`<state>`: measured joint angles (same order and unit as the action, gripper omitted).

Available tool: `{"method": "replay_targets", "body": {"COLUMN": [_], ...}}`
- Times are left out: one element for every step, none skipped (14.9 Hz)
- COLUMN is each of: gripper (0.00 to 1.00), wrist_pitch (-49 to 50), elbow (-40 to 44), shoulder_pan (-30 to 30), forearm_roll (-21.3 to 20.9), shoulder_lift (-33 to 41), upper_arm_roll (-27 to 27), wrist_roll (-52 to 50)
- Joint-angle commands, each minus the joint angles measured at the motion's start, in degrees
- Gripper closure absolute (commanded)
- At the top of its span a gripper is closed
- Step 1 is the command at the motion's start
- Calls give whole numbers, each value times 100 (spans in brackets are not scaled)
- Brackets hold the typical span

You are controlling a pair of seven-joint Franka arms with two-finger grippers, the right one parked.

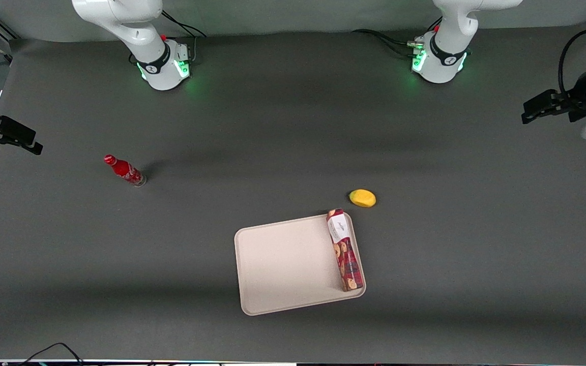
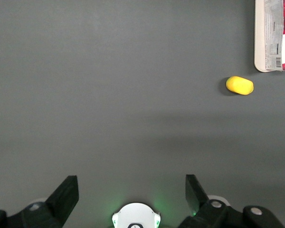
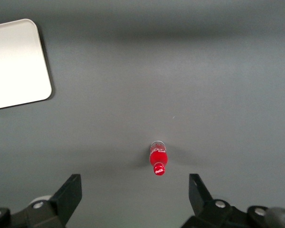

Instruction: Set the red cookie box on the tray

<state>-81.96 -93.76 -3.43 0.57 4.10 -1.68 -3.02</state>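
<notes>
On the table there is one tray [image 1: 277, 264], one red cookie box [image 1: 345, 250] lying on it, one yellow object [image 1: 362, 198] and one red bottle [image 1: 124, 170]. One gripper [image 2: 132, 190], fingers spread, hangs high toward the working arm's end.

The front view looks steeply down on the whole worktop [image 1: 293, 127] from high up. Both wrist views face down from well above it. The left wrist view, over its end effector [image 2: 132, 190], shares the tray [image 2: 259, 38] corner with the front view [image 1: 272, 264].
</notes>
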Motion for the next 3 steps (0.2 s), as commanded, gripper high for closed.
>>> {"method": "replay_targets", "body": {"gripper": [0,0,0], "wrist_pitch": [-145,-118,-83], "elbow": [93,208,235], "shoulder_pan": [-149,-149,-157], "forearm_roll": [-101,-101,-101], "shoulder_lift": [-40,-76,-76], "upper_arm_roll": [-78,-78,-70], "wrist_roll": [152,240,284]}}
